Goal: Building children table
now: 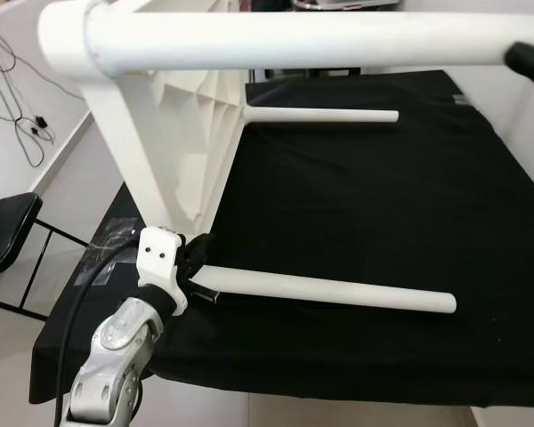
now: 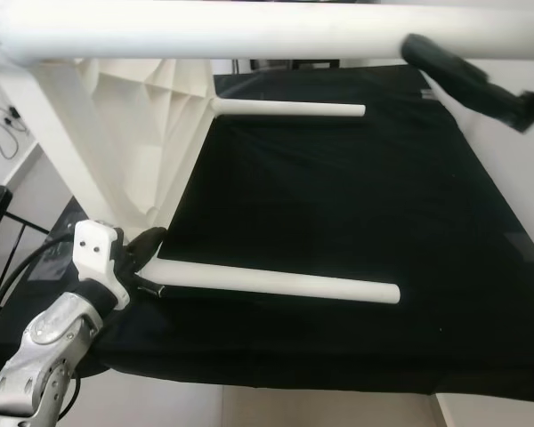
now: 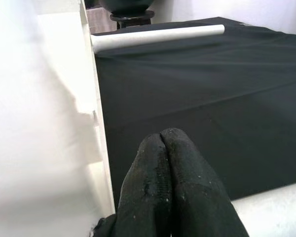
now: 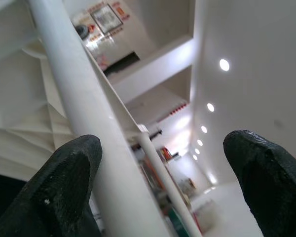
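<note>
A white children's table lies on its side on a black cloth, its ribbed underside (image 1: 182, 142) facing right. Four round white legs stick out to the right: one high in front (image 1: 294, 40), one resting on the cloth near me (image 1: 329, 291), two at the far end (image 1: 325, 116). My left gripper (image 1: 198, 253) sits where the near leg joins the tabletop, its fingers (image 3: 163, 148) pressed together with nothing between them. My right gripper (image 2: 463, 76) is up by the high leg (image 4: 84, 94), open, with one finger (image 4: 71, 173) beside the leg.
The black cloth (image 1: 383, 196) covers a wide flat surface that ends near my body. A black chair (image 1: 4, 227) stands off to the left on a pale floor. Cables (image 1: 18, 116) hang on the left wall. A white wall borders the right side.
</note>
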{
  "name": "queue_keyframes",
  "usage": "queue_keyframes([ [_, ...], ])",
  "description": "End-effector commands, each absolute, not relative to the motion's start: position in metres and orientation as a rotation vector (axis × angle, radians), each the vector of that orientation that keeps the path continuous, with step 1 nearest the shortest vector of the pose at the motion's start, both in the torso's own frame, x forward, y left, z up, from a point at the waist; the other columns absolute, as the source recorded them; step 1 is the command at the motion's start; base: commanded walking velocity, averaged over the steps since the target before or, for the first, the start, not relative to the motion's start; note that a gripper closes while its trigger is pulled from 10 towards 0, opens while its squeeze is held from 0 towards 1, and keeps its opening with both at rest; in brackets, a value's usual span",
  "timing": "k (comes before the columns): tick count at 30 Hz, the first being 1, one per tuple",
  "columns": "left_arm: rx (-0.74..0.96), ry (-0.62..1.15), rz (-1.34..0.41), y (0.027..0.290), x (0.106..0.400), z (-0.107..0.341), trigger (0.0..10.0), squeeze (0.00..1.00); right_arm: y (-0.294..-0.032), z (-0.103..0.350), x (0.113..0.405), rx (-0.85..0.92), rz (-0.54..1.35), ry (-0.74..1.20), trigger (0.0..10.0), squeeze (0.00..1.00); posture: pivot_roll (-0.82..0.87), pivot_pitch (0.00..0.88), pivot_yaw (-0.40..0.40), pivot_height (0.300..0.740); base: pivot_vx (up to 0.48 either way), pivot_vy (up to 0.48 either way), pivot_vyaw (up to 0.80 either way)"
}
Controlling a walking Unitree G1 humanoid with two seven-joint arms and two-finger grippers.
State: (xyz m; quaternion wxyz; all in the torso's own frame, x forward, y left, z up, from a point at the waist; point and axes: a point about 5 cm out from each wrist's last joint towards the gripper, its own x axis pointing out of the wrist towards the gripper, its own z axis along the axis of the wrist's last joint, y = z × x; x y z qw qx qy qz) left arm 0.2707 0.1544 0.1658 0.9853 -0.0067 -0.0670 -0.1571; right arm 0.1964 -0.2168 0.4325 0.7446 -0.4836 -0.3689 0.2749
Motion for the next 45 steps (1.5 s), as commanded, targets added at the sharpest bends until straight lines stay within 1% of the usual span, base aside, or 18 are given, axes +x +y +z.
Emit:
queue_keyframes([
  [1, -0.016, -0.118, -0.307, 0.154, 0.270, 0.161, 10.0, 0.00, -0.200, 0.417, 0.206, -1.091, 0.696, -0.747, 10.0, 0.00, -0.07, 0.129, 0.044, 0.740, 0.000, 0.000, 0.00],
  [3, -0.022, -0.117, -0.307, 0.152, 0.269, 0.160, 10.0, 0.00, -0.194, 0.404, 0.216, -1.128, 0.741, -0.680, 10.0, 0.00, -0.08, 0.134, 0.036, 0.740, 0.000, 0.000, 0.00],
  [5, -0.032, -0.115, -0.302, 0.151, 0.268, 0.159, 10.0, 0.00, -0.198, 0.402, 0.222, -1.171, 0.723, -0.640, 10.0, 0.00, -0.08, 0.137, 0.030, 0.740, 0.000, 0.000, 0.00],
  [11, -0.034, -0.116, -0.297, 0.151, 0.268, 0.158, 10.0, 0.00, -0.200, 0.407, 0.229, -1.215, 0.666, -0.644, 10.0, 0.00, -0.08, 0.140, 0.023, 0.740, 0.000, 0.000, 0.00],
  [15, -0.038, -0.117, -0.293, 0.151, 0.267, 0.158, 10.0, 0.00, -0.201, 0.413, 0.236, -1.258, 0.590, -0.645, 10.0, 0.00, -0.09, 0.143, 0.016, 0.740, 0.000, 0.000, 0.00],
  [17, -0.041, -0.120, -0.289, 0.150, 0.267, 0.158, 10.0, 0.00, -0.205, 0.418, 0.243, -1.302, 0.503, -0.622, 10.0, 0.00, -0.09, 0.143, 0.014, 0.740, 0.000, 0.000, 0.00],
  [19, -0.041, -0.120, -0.289, 0.150, 0.267, 0.158, 10.0, 0.00, -0.205, 0.418, 0.243, -1.302, 0.503, -0.622, 10.0, 0.00, -0.09, 0.143, 0.014, 0.740, 0.000, 0.000, 0.00],
  [23, -0.044, -0.123, -0.284, 0.150, 0.267, 0.158, 10.0, 0.00, -0.215, 0.423, 0.247, -1.325, 0.412, -0.599, 10.0, 0.00, -0.09, 0.145, 0.010, 0.740, 0.000, 0.000, 0.00],
  [25, -0.056, -0.127, -0.276, 0.150, 0.268, 0.159, 10.0, 0.00, -0.226, 0.429, 0.250, -1.331, 0.318, -0.589, 10.0, 0.00, -0.09, 0.147, 0.008, 0.740, 0.000, 0.000, 0.00],
  [28, -0.071, -0.131, -0.274, 0.150, 0.269, 0.159, 10.0, 0.00, -0.228, 0.430, 0.251, -1.329, 0.295, -0.587, 10.0, 0.00, -0.09, 0.148, 0.006, 0.740, 0.000, 0.000, 0.00],
  [29, -0.082, -0.134, -0.274, 0.149, 0.270, 0.160, 10.0, 0.00, -0.230, 0.430, 0.252, -1.325, 0.285, -0.586, 6.0, 0.00, -0.09, 0.149, 0.006, 0.740, 0.000, 0.000, 0.00],
  [30, -0.082, -0.134, -0.274, 0.149, 0.270, 0.160, 10.0, 0.00, -0.230, 0.430, 0.252, -1.325, 0.285, -0.586, 6.0, 0.00, -0.09, 0.149, 0.006, 0.740, 0.000, 0.000, 0.00],
  [31, -0.091, -0.139, -0.277, 0.148, 0.272, 0.161, 10.0, 0.00, -0.230, 0.430, 0.252, -1.318, 0.286, -0.586, 0.0, 0.00, -0.09, 0.150, 0.002, 0.740, 0.000, 0.000, 0.00],
  [39, -0.119, -0.135, -0.271, 0.150, 0.290, 0.159, 10.0, 0.00, -0.227, 0.430, 0.255, -1.293, 0.311, -0.604, 0.0, 0.00, -0.09, 0.158, 0.000, 0.740, 0.000, 0.000, 0.00],
  [41, -0.109, -0.129, -0.271, 0.151, 0.295, 0.158, 10.0, 0.00, -0.226, 0.429, 0.256, -1.287, 0.320, -0.606, 0.0, 0.00, -0.10, 0.160, -0.001, 0.740, 0.000, 0.000, 0.00],
  [42, -0.089, -0.117, -0.268, 0.152, 0.305, 0.158, 10.0, 0.00, -0.224, 0.428, 0.256, -1.278, 0.338, -0.610, 0.0, 0.00, -0.10, 0.166, 0.002, 0.740, 0.000, 0.000, 0.00],
  [43, -0.089, -0.117, -0.268, 0.152, 0.305, 0.158, 10.0, 0.00, -0.224, 0.428, 0.256, -1.278, 0.338, -0.610, 0.0, 0.00, -0.10, 0.166, 0.002, 0.740, 0.000, 0.000, 0.00],
  [45, -0.038, -0.086, -0.235, 0.156, 0.318, 0.156, 10.0, 0.00, -0.222, 0.428, 0.255, -1.270, 0.356, -0.614, 0.0, 0.00, -0.10, 0.174, 0.007, 0.740, 0.000, 0.000, 0.00],
])
